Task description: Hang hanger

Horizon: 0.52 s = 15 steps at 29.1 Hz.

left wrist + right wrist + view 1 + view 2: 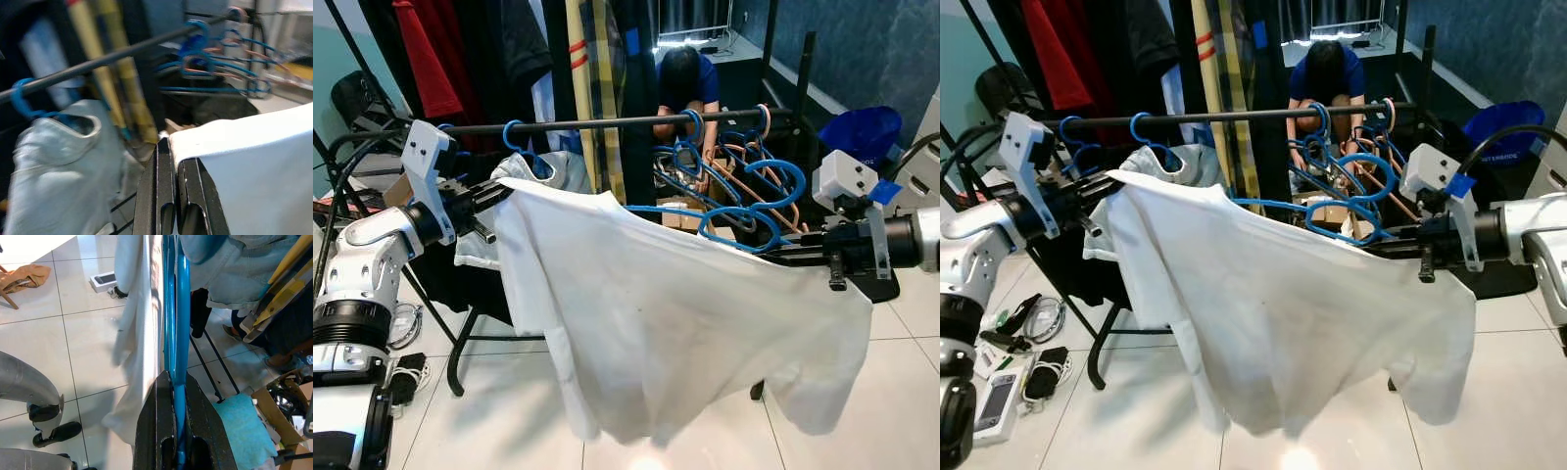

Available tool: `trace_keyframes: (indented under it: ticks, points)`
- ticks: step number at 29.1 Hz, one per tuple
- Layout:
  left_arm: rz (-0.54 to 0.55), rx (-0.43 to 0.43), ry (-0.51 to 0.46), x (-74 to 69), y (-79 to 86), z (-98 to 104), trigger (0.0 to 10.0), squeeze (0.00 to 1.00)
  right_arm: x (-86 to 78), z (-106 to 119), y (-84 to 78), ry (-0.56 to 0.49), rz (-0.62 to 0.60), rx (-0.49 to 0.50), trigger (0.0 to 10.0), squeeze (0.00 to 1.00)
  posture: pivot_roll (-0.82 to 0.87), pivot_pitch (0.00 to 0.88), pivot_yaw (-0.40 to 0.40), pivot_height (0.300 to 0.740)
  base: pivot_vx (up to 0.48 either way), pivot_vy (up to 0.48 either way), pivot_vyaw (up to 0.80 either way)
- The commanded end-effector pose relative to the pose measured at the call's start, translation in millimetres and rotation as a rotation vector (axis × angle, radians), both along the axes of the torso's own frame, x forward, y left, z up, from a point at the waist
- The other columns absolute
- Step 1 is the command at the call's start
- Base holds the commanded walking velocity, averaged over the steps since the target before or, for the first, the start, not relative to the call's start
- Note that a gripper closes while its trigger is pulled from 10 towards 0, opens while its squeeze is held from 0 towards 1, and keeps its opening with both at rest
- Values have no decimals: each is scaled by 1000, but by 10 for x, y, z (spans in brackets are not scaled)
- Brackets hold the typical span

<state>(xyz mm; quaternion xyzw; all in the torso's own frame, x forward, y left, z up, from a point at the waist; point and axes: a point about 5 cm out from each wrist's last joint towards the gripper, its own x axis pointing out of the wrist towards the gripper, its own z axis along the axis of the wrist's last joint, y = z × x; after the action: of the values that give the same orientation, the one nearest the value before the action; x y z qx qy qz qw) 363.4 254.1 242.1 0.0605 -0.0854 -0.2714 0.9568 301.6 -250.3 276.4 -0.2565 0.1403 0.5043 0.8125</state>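
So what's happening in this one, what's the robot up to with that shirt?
The robot holds a white shirt stretched between both arms before a clothes rail. The left gripper pinches one shirt edge; the right gripper is shut on a blue hanger alongside the cloth. The hanger is not yet hooked on the rail. A person crouches behind the rack.

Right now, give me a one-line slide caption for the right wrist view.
Right tool shut on blue hanger, white shirt draped beside it above the tiled floor.
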Motion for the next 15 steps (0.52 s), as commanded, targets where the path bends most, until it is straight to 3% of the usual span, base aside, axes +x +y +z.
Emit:
trace_keyframes:
  ticks: [1, 8, 15]
  points:
    - [122, -59, -36, -3, 199, 95, 0, 0, -6, -31, -3, 7, -14, -9, 0, 0, -137, 0, 110, 740, 0, 0, 0]
    - [147, -84, -1, 14, 164, -8, 0, 0, 14, 38, 60, -51, -3, 59, 0, 0, -132, 0, 112, 740, 0, 0, 0]
    - [158, -67, 95, 89, -35, -331, 0, 0, 105, 250, 131, -217, -51, 237, 0, 0, -134, 0, 116, 740, 0, 0, 0]
